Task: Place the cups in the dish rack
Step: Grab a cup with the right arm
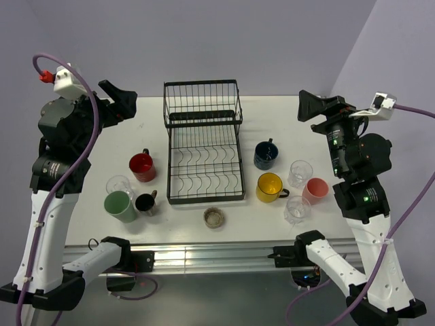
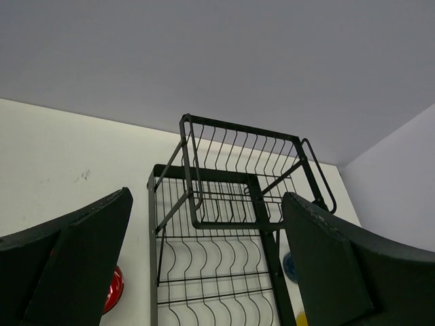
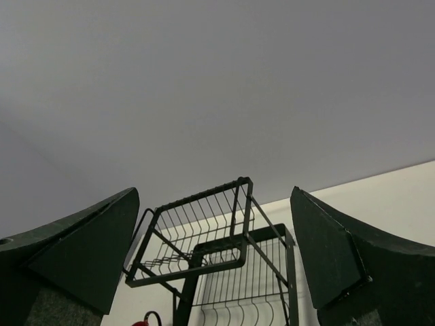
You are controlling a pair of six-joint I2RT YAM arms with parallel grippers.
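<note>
The black wire dish rack [image 1: 204,144] stands mid-table with nothing in it, its taller basket at the far end. Left of it are a red mug [image 1: 142,166], a clear glass [image 1: 119,184], a green tumbler [image 1: 119,206] and a black mug [image 1: 145,202]. A low brownish glass [image 1: 214,217] sits in front. To the right stand a navy mug [image 1: 266,155], a yellow mug [image 1: 269,187], a pink tumbler [image 1: 315,190] and two clear glasses [image 1: 300,172]. My left gripper [image 1: 124,102] and right gripper [image 1: 304,107] hang raised at the far corners, both open wide and holding nothing.
In the left wrist view the rack [image 2: 270,251] lies between my open fingers [image 2: 88,258], with the red mug's rim [image 2: 114,288] at lower left. The right wrist view shows the rack [image 3: 217,265] against the grey wall. Both arm bases sit at the near edge.
</note>
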